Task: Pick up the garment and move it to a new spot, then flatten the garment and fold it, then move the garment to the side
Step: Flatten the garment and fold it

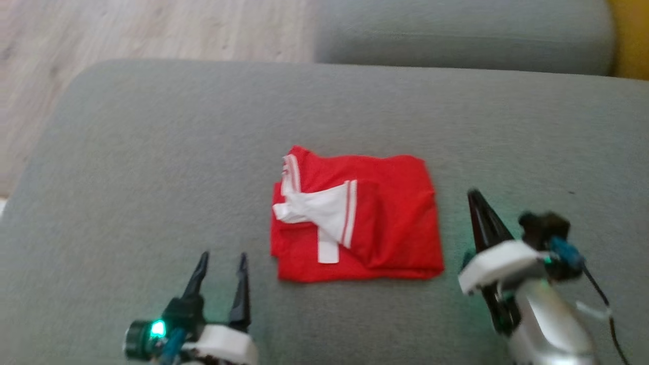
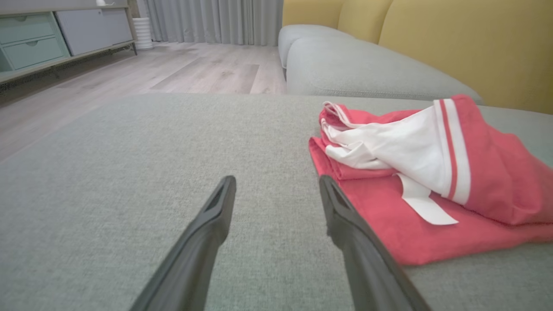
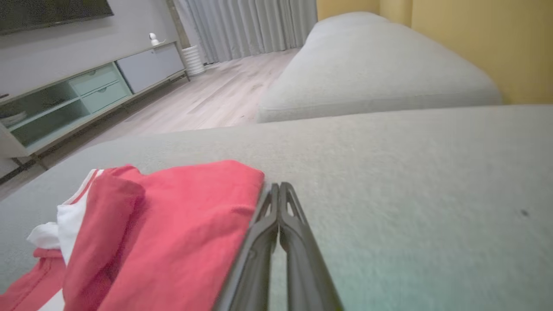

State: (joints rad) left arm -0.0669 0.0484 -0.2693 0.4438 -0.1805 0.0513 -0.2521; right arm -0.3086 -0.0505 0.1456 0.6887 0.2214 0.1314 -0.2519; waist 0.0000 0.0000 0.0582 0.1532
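Left gripper (image 1: 224,256): lower left of the head view, low over the seat. Jaws wide apart, nothing between them. In its own wrist view the right-hand finger lies just beside the garment's near corner, and I cannot tell whether it touches.

Right gripper (image 1: 475,195): lower right of the head view. Jaws pressed together. In its own wrist view the closed fingers lie along the garment's right edge, right against it or nearly so, and no cloth shows pinched between them.

Garment (image 1: 385,223): red shirt with white striped trim, at the centre of the head view, between the two grippers. It lies as a compact rectangle in several layers, with the white collar and a striped cuff on top at the left. It rests flat on the seat and is not lifted.

Seat cushion (image 1: 152,152): grey fabric, bearing the garment; bare cloth on every side of it.

Second cushion (image 1: 456,35): grey, upper right of the head view, beyond the first.

Yellow backrest (image 2: 475,43): upper right of the left wrist view, behind the cushions.

Floor (image 1: 127,25): pale wood, upper left of the head view.

Cabinet (image 2: 34,43): pale green drawers, upper left of the left wrist view.

Curtain (image 2: 216,21): grey, top centre, farthest back.

Task status: folding looks unfinished, judging by the bunched, turned-back flap on top. The move to the side appears to remain.
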